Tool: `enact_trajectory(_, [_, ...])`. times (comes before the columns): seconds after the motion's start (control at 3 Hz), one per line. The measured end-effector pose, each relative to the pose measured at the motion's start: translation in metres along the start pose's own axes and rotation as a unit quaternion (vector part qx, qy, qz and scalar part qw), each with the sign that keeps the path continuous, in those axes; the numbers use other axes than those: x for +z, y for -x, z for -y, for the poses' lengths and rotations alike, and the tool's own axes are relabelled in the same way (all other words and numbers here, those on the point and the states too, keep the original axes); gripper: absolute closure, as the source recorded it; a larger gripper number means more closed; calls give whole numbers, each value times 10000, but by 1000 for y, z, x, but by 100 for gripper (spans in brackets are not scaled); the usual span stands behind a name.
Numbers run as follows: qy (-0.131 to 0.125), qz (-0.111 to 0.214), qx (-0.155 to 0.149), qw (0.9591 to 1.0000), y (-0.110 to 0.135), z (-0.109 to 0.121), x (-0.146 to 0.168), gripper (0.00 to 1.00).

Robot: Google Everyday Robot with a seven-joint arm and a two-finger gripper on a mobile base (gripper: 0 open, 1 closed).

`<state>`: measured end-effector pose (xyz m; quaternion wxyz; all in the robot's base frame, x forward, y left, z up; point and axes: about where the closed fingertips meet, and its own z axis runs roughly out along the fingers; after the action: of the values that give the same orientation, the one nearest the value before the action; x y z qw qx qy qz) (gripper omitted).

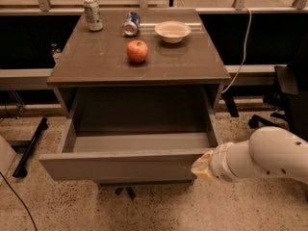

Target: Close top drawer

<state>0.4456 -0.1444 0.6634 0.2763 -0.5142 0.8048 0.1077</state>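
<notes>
The top drawer of the grey-brown cabinet stands pulled out, about halfway. Its plain flat front panel faces me and its grey inner floor is bare. My gripper comes in from the right on a white arm and is pressed against the right end of the drawer's front panel. Its tan tip touches the panel's front face. The lower drawers are hidden behind the open one.
On the cabinet top are a red apple, a white bowl, an upright can and a can on its side. An office chair stands at the right. A black bar lies on the floor at the left.
</notes>
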Motion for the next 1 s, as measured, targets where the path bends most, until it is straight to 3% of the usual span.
enact_trajectory(0.33, [-158, 346, -58, 9993, 18, 27, 20, 100])
enact_trajectory(1.0, [-268, 514, 18, 9983, 20, 30, 25, 100])
